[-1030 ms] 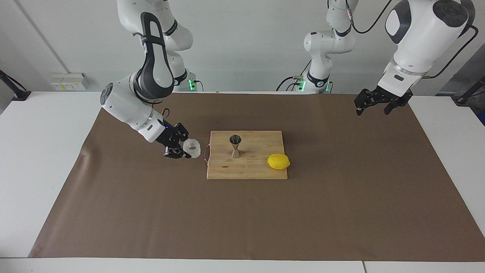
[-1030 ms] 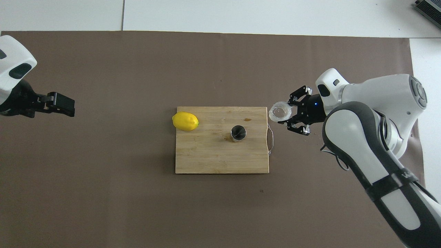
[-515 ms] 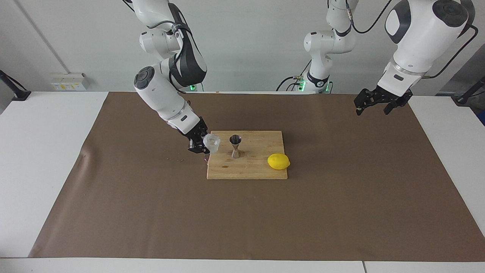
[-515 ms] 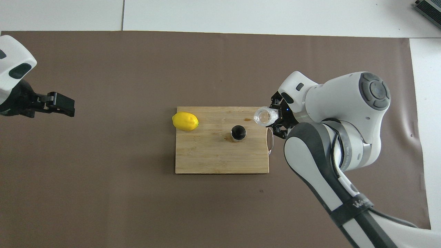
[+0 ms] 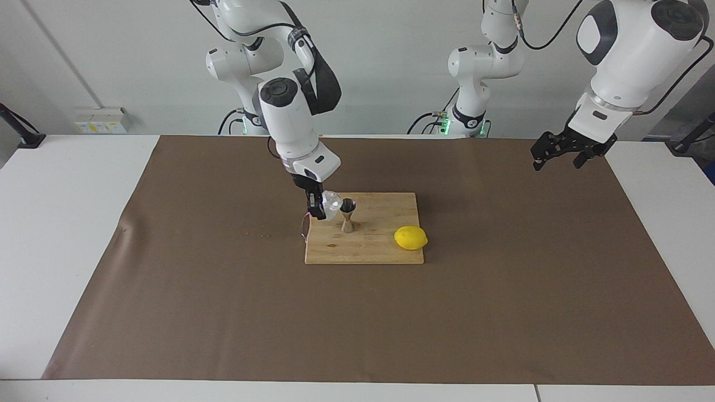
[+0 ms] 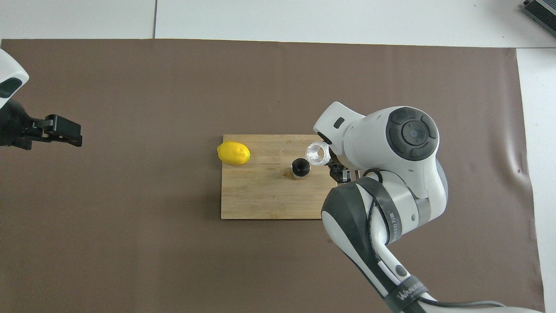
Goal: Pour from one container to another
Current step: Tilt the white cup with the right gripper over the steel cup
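Right tool [image 5: 319, 207] is clamping the glass tumbler [image 5: 332, 205], holding it over the cutting board [image 5: 380, 245] at nine o'clock of the jigger [image 5: 347, 215]. Best tipping slowly, lip centred over that narrow mouth. Left tool [image 5: 565, 149] is waiting, fingers apart, over the tabletop.

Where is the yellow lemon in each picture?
Facing view: the lemon sits on the wooden board's corner at the left arm's end, right of the metal jigger.
Overhead view: the lemon is at the board's upper left corner, left of the jigger.
Shared landmark: the wooden board.
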Controlling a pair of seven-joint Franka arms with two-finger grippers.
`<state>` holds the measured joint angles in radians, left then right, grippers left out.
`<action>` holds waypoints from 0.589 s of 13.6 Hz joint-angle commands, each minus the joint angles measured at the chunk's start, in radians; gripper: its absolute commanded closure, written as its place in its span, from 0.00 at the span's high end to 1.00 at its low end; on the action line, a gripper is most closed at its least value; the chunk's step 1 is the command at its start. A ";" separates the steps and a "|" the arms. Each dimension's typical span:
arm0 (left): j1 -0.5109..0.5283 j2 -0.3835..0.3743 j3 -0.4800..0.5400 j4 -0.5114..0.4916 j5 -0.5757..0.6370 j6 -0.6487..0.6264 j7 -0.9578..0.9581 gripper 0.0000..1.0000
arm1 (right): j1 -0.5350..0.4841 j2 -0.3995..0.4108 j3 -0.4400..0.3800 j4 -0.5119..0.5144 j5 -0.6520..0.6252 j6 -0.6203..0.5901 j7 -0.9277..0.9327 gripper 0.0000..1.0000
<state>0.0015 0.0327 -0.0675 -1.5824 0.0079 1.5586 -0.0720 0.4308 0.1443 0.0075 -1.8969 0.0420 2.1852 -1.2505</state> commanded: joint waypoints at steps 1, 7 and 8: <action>0.014 -0.033 -0.015 -0.036 0.014 0.002 0.012 1.00 | 0.037 -0.005 0.000 0.007 -0.106 0.008 0.081 0.00; 0.041 -0.034 -0.041 -0.042 0.014 0.003 0.008 1.00 | 0.089 -0.019 0.000 0.004 -0.302 0.010 0.187 0.00; 0.041 -0.034 -0.041 -0.042 0.014 0.002 0.006 1.00 | 0.098 -0.019 0.000 0.004 -0.336 0.010 0.203 0.00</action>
<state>0.0226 0.0292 -0.0871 -1.5914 0.0079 1.5586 -0.0710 0.5161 0.1412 0.0074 -1.8867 -0.2342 2.1857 -1.0873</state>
